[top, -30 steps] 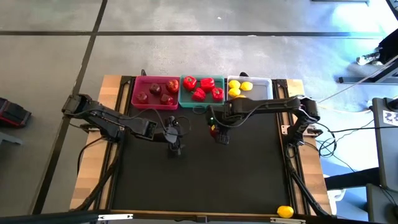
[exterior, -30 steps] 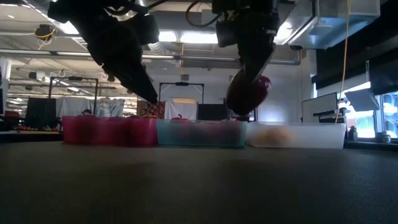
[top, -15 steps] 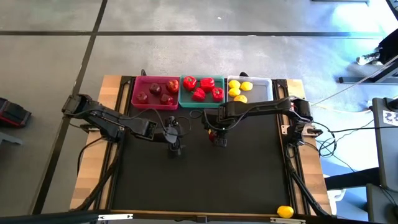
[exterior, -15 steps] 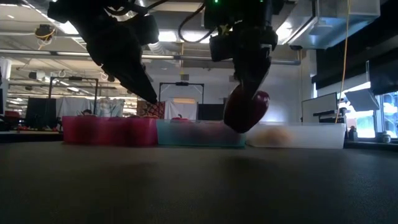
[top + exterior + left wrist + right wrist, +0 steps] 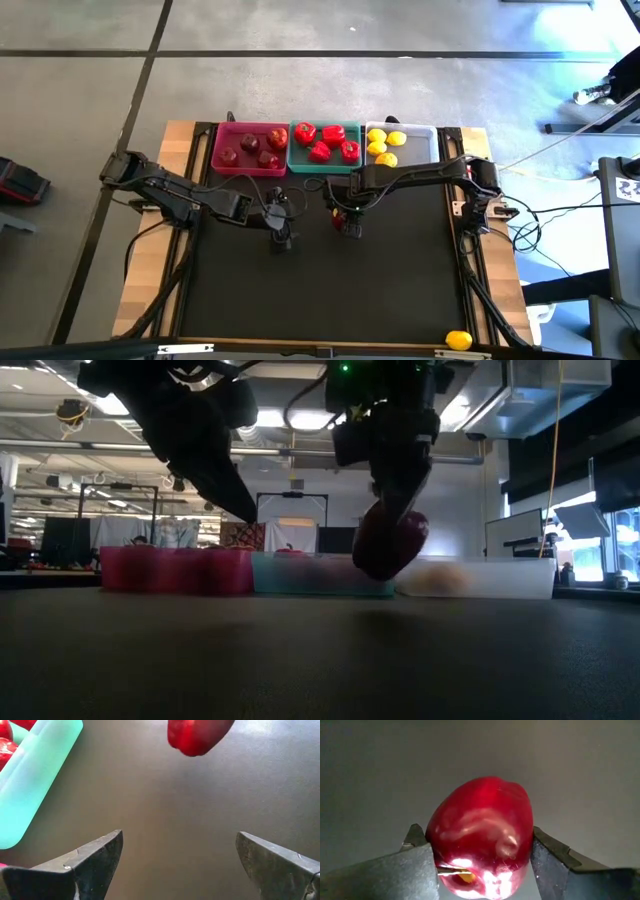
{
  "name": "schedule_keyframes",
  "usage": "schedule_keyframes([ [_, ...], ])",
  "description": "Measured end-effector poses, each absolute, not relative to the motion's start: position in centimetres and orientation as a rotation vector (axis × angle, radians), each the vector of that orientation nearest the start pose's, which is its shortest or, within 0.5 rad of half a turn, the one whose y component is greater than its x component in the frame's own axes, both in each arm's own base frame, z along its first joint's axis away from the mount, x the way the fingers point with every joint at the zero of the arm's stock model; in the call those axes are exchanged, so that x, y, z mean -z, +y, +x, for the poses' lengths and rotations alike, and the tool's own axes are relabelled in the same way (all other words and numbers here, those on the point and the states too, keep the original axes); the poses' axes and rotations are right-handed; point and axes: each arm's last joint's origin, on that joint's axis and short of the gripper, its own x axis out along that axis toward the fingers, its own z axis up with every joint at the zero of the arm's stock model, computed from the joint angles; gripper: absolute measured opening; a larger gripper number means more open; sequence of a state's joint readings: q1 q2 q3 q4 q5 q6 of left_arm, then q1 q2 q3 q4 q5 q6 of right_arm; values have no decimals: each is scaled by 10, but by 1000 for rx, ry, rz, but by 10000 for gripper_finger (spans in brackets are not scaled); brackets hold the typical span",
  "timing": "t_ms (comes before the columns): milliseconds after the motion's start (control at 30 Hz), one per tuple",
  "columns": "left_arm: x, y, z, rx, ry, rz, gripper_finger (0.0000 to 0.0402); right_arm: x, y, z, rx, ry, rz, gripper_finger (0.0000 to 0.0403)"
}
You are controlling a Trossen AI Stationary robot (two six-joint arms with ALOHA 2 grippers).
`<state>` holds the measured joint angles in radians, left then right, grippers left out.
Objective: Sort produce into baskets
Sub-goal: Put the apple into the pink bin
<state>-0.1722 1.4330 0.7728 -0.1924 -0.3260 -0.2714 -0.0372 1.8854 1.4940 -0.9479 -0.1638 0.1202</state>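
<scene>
My right gripper [image 5: 347, 222] is shut on a dark red apple [image 5: 482, 837] above the middle of the black table; the apple also shows in the low view [image 5: 390, 545] and in the left wrist view [image 5: 197, 735]. My left gripper [image 5: 282, 235] is open and empty, just to the left of it. Three baskets stand in a row at the far edge: the pink one [image 5: 247, 172] holds apples, the teal one [image 5: 324, 166] red peppers, the white one [image 5: 420, 150] lemons. My right gripper pinches the apple between its two fingers, one on each opposite side [image 5: 434, 845]. The fingers come from above and point down. The apple hangs below the gripper, lifted clear of the table [image 5: 390, 545].
A lone lemon [image 5: 458, 341] lies at the table's near right corner. The teal basket's corner shows in the left wrist view [image 5: 35, 775]. Cables run along the table's wooden side strips.
My right gripper has gone down and a little toward the table's left edge with the apple, which stays clear of the table.
</scene>
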Motion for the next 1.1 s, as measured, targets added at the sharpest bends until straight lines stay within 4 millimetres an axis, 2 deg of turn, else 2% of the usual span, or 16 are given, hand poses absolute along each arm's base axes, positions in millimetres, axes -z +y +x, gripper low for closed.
schedule_keyframes([
  [100,-190,-38,274,-256,799,-49,384,-222,-9,367,-4,1401,279,163],
  [233,-191,-38,274,-256,797,-49,384,-220,-7,351,19,1571,374,163],
  [400,-191,-38,274,-256,795,-50,384,-200,-6,337,39,1719,403,163],
  [567,-192,-39,275,-255,781,-55,384,-189,-5,331,16,1749,420,163],
  [900,-192,-39,276,-250,780,-44,384,-188,-6,334,-18,1714,383,164],
  [1000,-192,-39,276,-250,780,-45,384,-188,-6,335,-22,1704,372,178],
  [1100,-192,-39,276,-250,780,-44,384,-188,-6,336,-33,1692,363,208],
])
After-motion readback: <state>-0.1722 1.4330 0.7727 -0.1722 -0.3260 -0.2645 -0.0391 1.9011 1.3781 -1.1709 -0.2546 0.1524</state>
